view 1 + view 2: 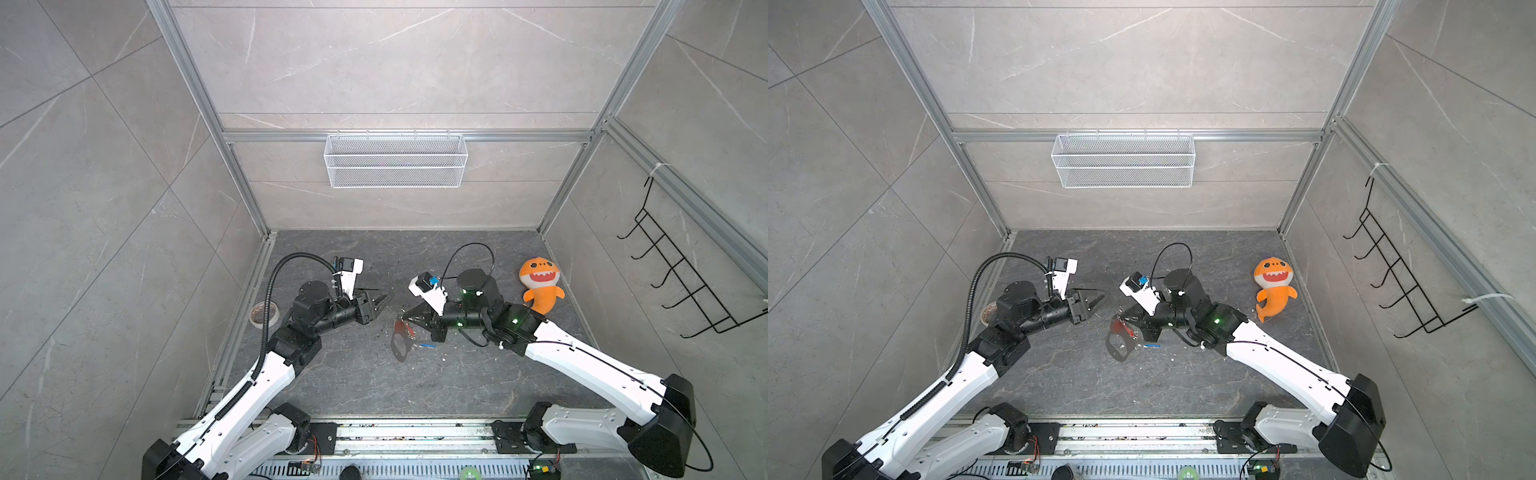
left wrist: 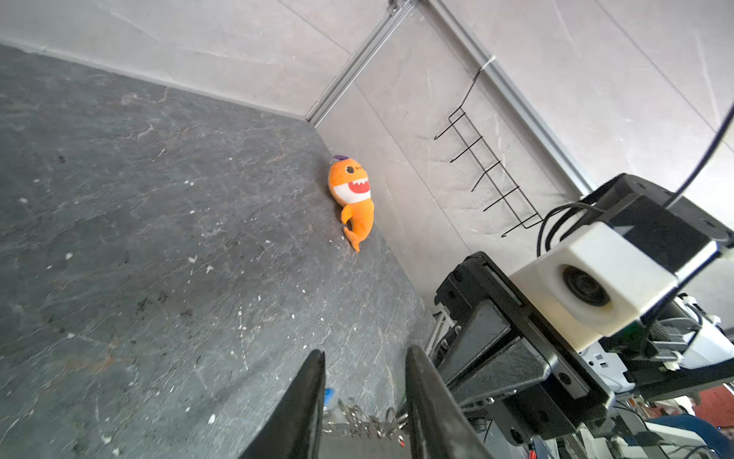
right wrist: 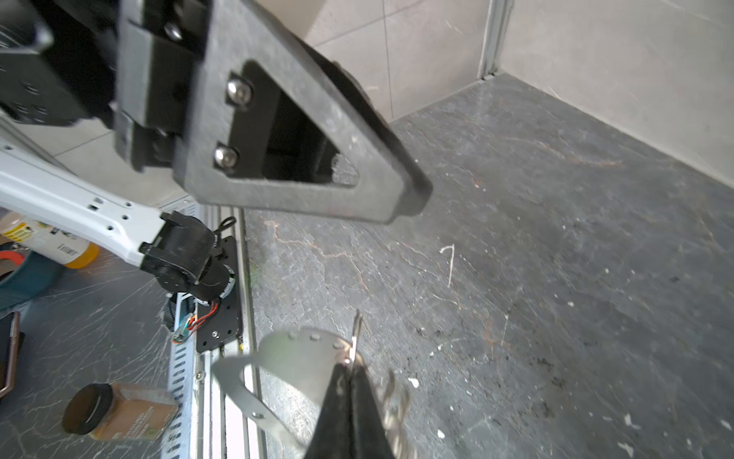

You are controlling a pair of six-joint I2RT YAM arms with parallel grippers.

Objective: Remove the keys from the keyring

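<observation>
In both top views my right gripper is shut on the ring edge of the grey oval keyring, which hangs below it over the floor. A red-tagged key hangs at the keyring's top. A blue-tagged key lies on the floor beside it, apart. The right wrist view shows the shut gripper pinching the plate. My left gripper is open, up and to the left of the keyring, with nothing between its fingers.
An orange plush shark lies by the right wall. A tape roll sits at the left edge, beside my left arm. A white wire basket hangs on the back wall, and a black hook rack on the right wall.
</observation>
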